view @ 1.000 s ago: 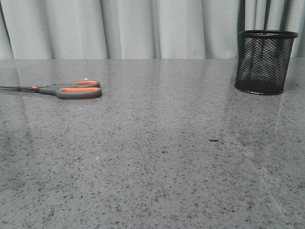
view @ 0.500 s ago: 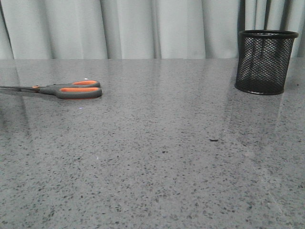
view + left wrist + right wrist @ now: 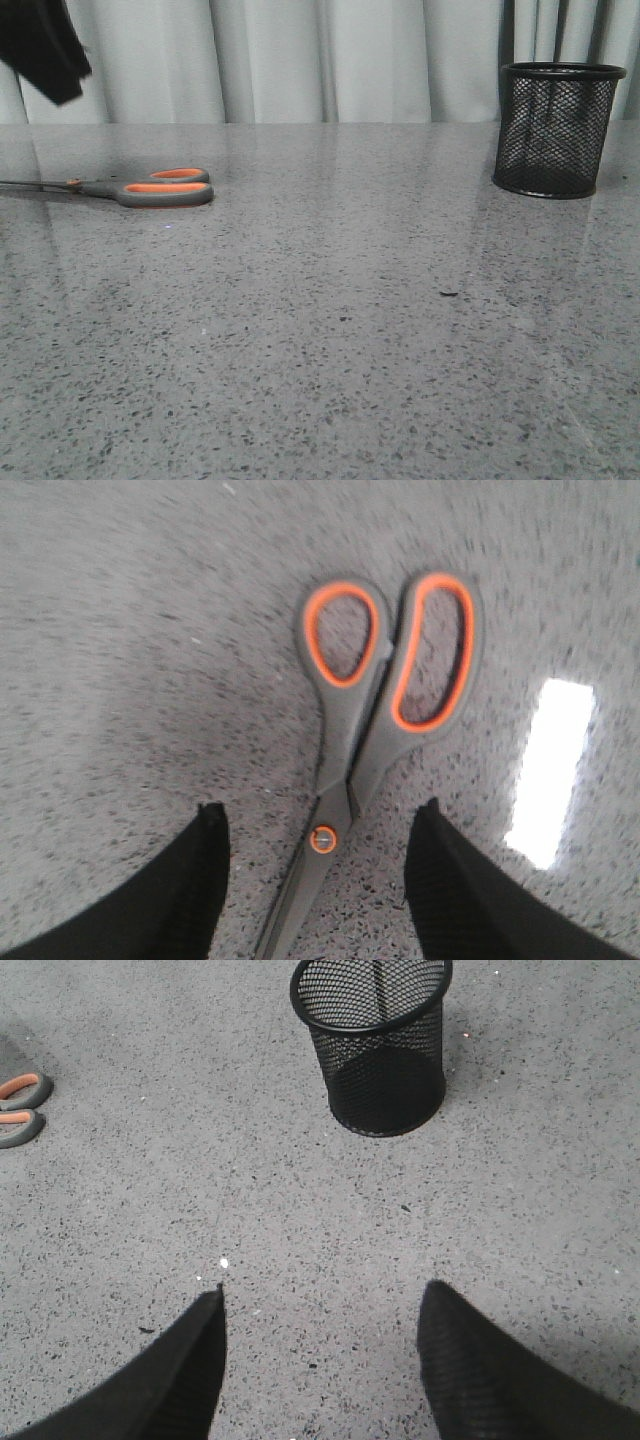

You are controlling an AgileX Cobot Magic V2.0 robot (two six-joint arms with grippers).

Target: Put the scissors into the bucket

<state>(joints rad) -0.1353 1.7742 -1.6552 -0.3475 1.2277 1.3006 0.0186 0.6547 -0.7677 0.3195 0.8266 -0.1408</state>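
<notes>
The scissors (image 3: 150, 188) lie flat at the left of the grey table, handles to the right, blades running off the left edge of the front view. In the left wrist view the scissors (image 3: 345, 730) lie below my left gripper (image 3: 322, 808), which is open and above the table, one finger on each side of the orange pivot, touching nothing. The black mesh bucket (image 3: 555, 130) stands upright at the far right. My right gripper (image 3: 327, 1288) is open and empty over bare table, with the bucket (image 3: 375, 1050) ahead of it and the scissor handles (image 3: 20, 1110) far off to one side.
A black part of my left arm (image 3: 40, 45) shows at the top left of the front view. Grey curtains hang behind the table's far edge. A bright light reflection (image 3: 550, 770) lies on the table beside the scissors.
A black part of my left arm has come into the front view at the top left, above the scissors. The scissors and the bucket have not moved.
</notes>
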